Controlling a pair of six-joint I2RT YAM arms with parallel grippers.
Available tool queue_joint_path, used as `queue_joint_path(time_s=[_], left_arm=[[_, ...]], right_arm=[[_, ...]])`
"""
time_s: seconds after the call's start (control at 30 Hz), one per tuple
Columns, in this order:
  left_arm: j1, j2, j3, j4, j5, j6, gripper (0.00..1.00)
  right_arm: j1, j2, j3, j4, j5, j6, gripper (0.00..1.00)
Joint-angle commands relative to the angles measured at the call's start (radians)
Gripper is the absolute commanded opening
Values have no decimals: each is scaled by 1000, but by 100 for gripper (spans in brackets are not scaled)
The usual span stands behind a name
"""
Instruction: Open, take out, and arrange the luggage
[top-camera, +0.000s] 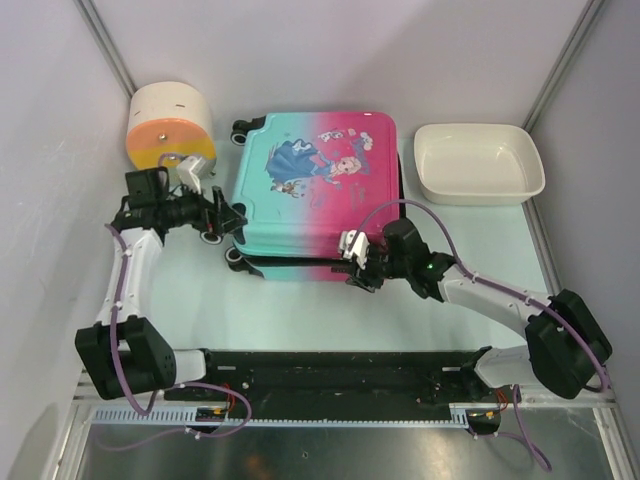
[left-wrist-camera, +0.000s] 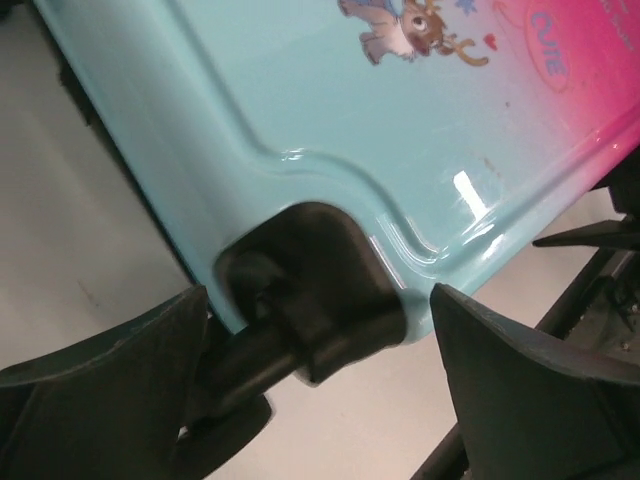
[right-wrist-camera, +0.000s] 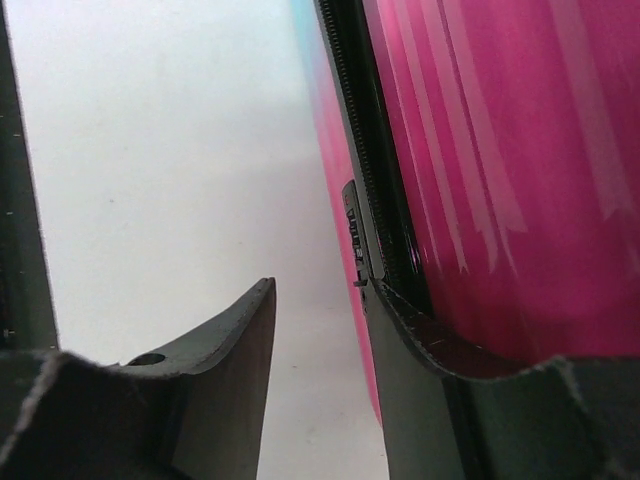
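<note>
The luggage lies flat in mid-table, printed shell up, teal on the left and pink on the right; it looks closed. My left gripper is open at its near-left corner. In the left wrist view the jaws stand wide on either side of a black wheel housing on the teal shell, not gripping it. My right gripper is open at the near edge. In the right wrist view one finger lies against the black zip seam of the pink shell; the other finger is over the table.
A cream-and-orange rounded drawer box stands at the back left, just behind my left arm. A white rectangular basin sits at the back right. Grey walls close in both sides. Black wheels stick out from the luggage's left side.
</note>
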Motion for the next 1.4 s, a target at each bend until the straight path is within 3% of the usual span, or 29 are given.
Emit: queue_joint_path(time_s=[0.0,0.17,0.43,0.53,0.67,0.9,1.0,1.23,1.37], left_arm=[[103,-34,76,-161,34,138,100],[111,-106,93,-269,-112,386,100],[112,-252,-88,-206,-337,604,100],[111,-342,-187,-1,-440,591,100],[99,-447,-354,313,-454,485,100],[-52,-389,-434,420,-532,443,100],[-67,-328,-436,451,-529,425,100],[-69,-183,-350,556,-562,375,100],[-82,-134,-255,575,-551,347,100]], right_arm=[[-54,24,76,169,154,-79,47],[-89,64,144,178,177,-5,48],[-66,-33,155,57,-9,88,54],[-33,-64,153,14,-24,120,59],[-3,-79,144,20,-20,153,64],[-8,-94,135,24,19,162,72],[-26,-110,121,32,25,171,72],[-26,-195,12,126,43,196,73],[42,-252,-75,190,92,179,73]])
